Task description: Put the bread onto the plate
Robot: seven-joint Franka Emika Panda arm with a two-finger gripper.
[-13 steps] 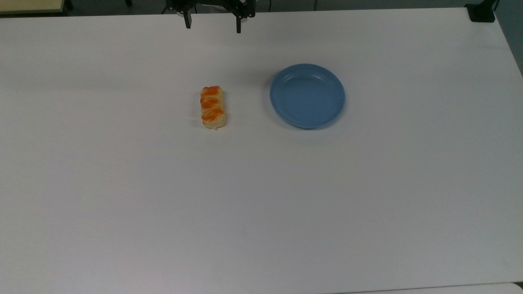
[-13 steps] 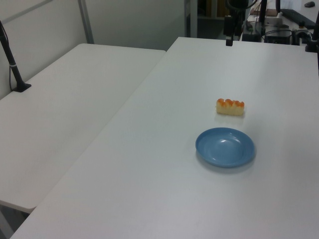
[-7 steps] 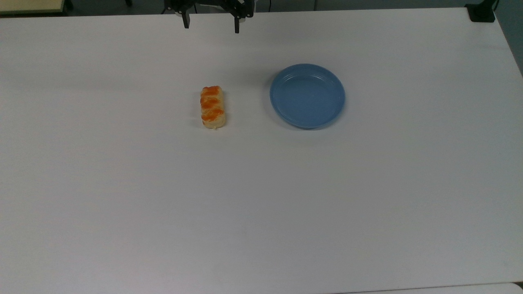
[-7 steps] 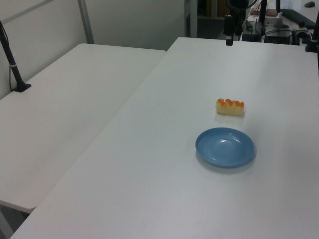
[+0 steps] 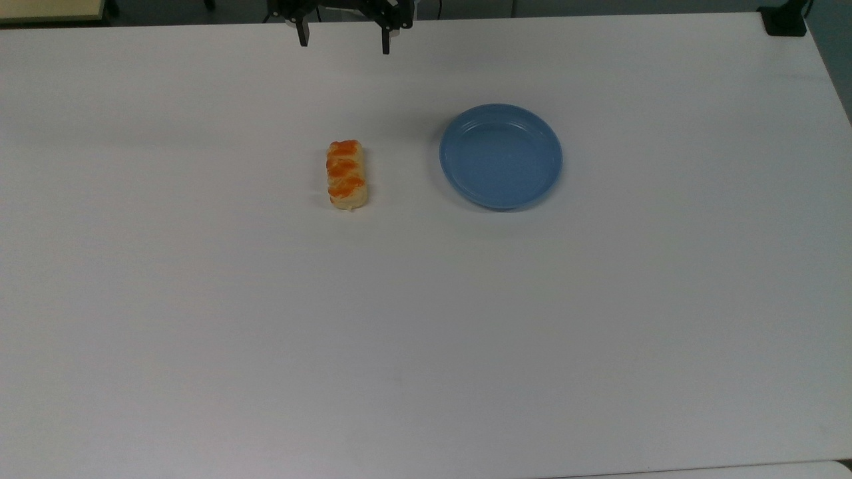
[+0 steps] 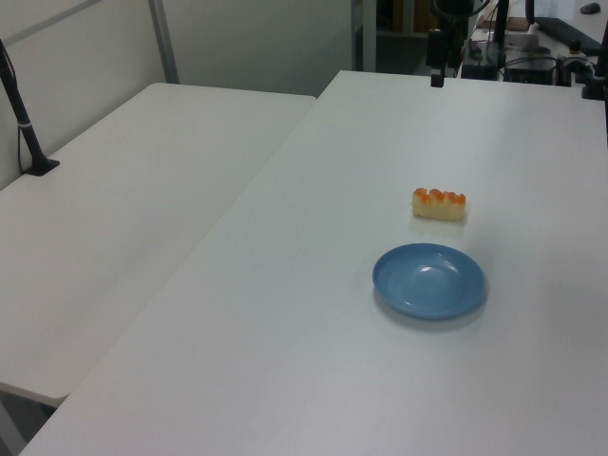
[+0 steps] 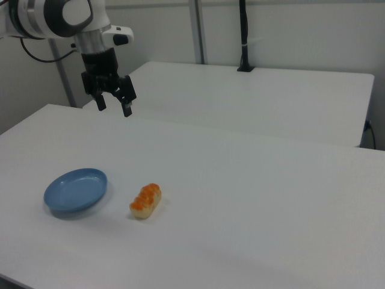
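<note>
So far nothing of the task is showing as done. The bread (image 5: 347,175) is lying flat on the white table (image 5: 426,319), long axis running up and down in the top view, orange-glazed patches facing up. The plate (image 5: 500,156) is sitting apart from it, to the top view's right, with bare table between the two; nothing is resting in it. In the right view the order is flipping: plate (image 7: 76,190) on the right view's left, bread (image 7: 146,200) just beside it toward the right view's right.

The gripper (image 5: 345,38) is hanging at the far edge of the table in the top view, well apart from both things. Its two fingers are standing spread with a clear gap, holding nothing. The right view is showing it (image 7: 114,104) raised above the tabletop, pointing down, the arm (image 7: 57,17) reaching in from the upper left.

Judging by this layout, all of the work is remaining: reach to the bread, lower over it, close across its narrow width, lift, carry sideways to the plate, release. The roll is looking soft, so a gentle squeeze is likely wanted.
</note>
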